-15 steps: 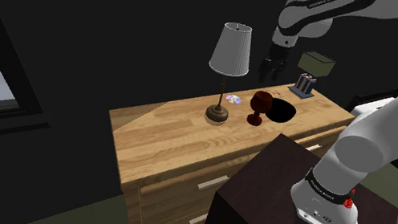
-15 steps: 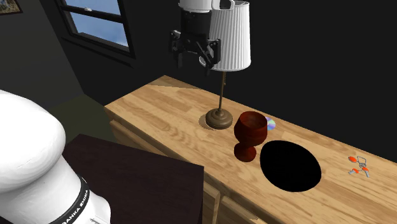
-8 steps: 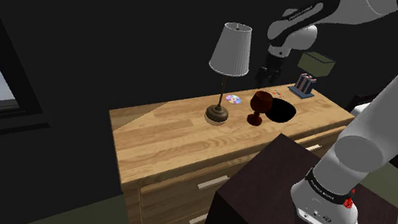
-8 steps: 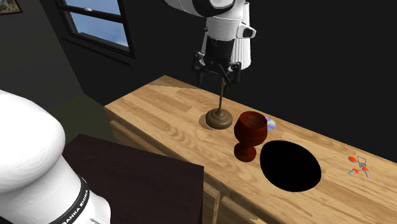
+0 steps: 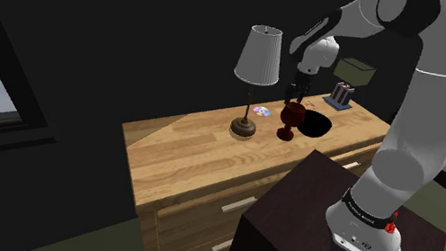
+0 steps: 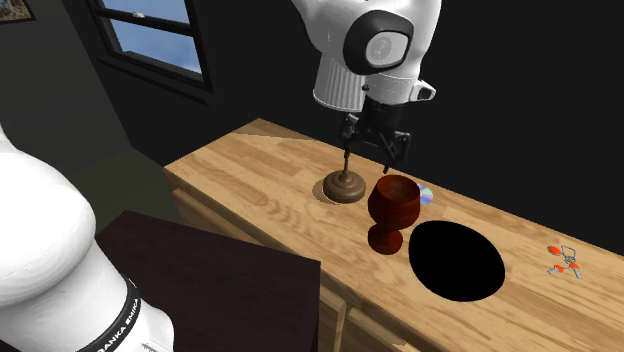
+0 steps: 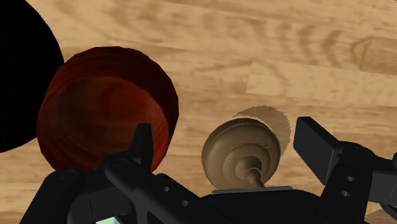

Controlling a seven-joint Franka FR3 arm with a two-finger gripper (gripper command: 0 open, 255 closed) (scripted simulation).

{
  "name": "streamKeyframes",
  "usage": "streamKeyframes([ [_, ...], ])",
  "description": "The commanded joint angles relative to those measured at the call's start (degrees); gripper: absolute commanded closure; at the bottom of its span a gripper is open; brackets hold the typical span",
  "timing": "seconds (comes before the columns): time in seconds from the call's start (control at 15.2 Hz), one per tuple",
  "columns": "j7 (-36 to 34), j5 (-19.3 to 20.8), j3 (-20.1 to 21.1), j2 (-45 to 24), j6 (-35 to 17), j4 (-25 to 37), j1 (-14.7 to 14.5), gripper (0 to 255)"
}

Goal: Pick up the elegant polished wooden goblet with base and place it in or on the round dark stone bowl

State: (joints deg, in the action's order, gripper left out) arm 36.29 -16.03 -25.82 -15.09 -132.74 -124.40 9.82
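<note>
A dark reddish-brown wooden goblet (image 5: pixel 291 119) (image 6: pixel 393 205) stands upright on the wooden dresser (image 5: pixel 199 153), between the lamp's base and a round black bowl (image 5: pixel 316 123) (image 6: pixel 456 260). My gripper (image 5: pixel 293 93) (image 6: pixel 373 155) hangs open just above and slightly behind the goblet's rim, pointing down. In the wrist view the goblet (image 7: pixel 105 111) lies beside one finger of the gripper (image 7: pixel 227 137). The lamp's base (image 7: pixel 245 149) sits between the two fingers, far below them. Nothing is held. The bowl (image 7: pixel 19 76) shows as a black patch beyond the goblet.
A table lamp (image 5: pixel 259 57) with a white shade stands close to the goblet, its base (image 6: pixel 345 187) next to it. A shiny disc (image 5: pixel 260 111) lies behind. A small lamp with an olive-green shade and an orange trinket (image 6: pixel 564 260) sit past the bowl. My dark stand (image 5: pixel 324 226) is in front.
The gripper has come down from beside the lampshade and moved toward the goblet, now hovering just above it. Goblet, bowl and lamp have not moved.
</note>
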Motion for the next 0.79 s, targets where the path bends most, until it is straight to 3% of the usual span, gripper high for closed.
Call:
streamKeyframes([
  [0.0,2.71,-3.01,0.73,-4.89,-0.38,3.51,1.83,0],
  [0.2,5.52,-6.1,2.04,-11.08,-0.38,8.62,4.66,0],
  [0.73,7.31,-8.92,4.05,-15.18,-4.58,8.23,5.64,0],
])
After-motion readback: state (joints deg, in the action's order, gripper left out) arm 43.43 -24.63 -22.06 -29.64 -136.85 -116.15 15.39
